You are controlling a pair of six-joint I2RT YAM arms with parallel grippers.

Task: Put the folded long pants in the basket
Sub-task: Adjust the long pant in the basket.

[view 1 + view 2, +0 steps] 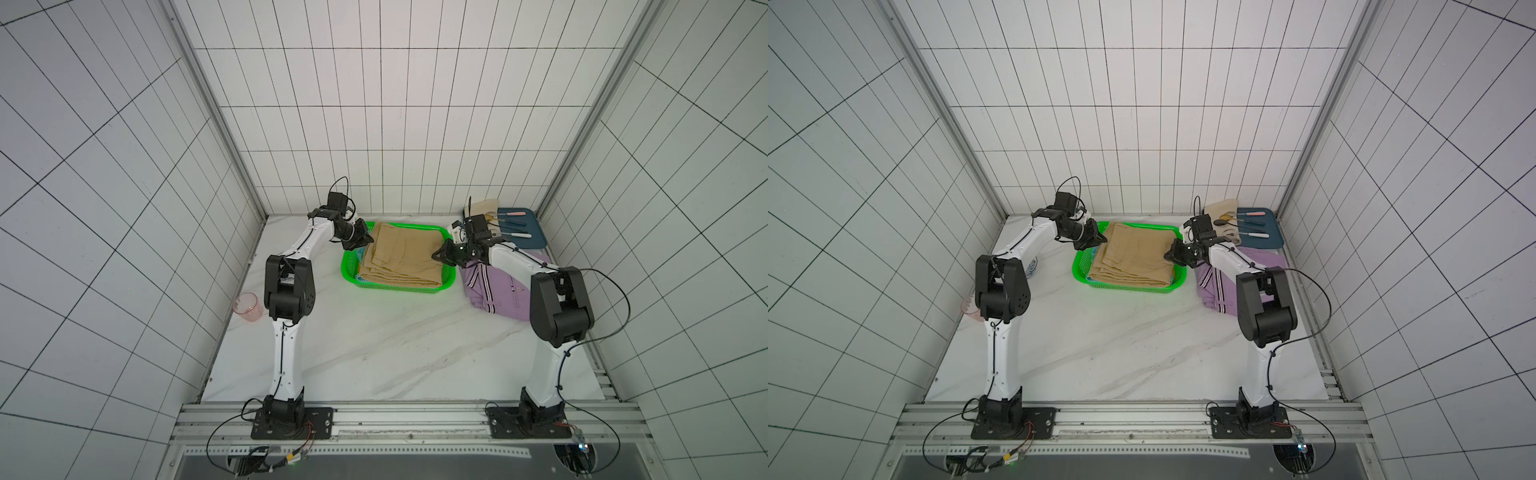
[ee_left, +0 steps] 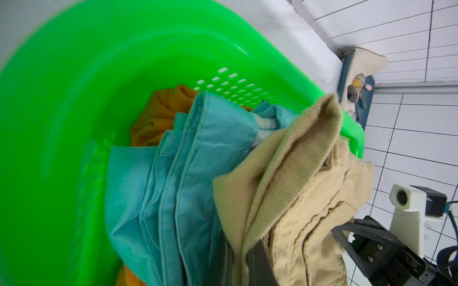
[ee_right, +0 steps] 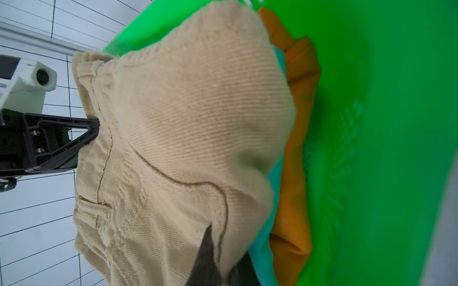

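Left gripper pinched shut on ribbed khaki pants edge — twill rectangle atop blue pants and orange pants in perforated green basket. Right gripper clamped on opposite edge — striped lilac pants flat beside basket.

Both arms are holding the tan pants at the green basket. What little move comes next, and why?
Probably open both: the left fingers and right fingers pinch opposite ends of the tan pants, which seem to rest in the basket on the blue pair and orange pair. The purple pants lie outside it.
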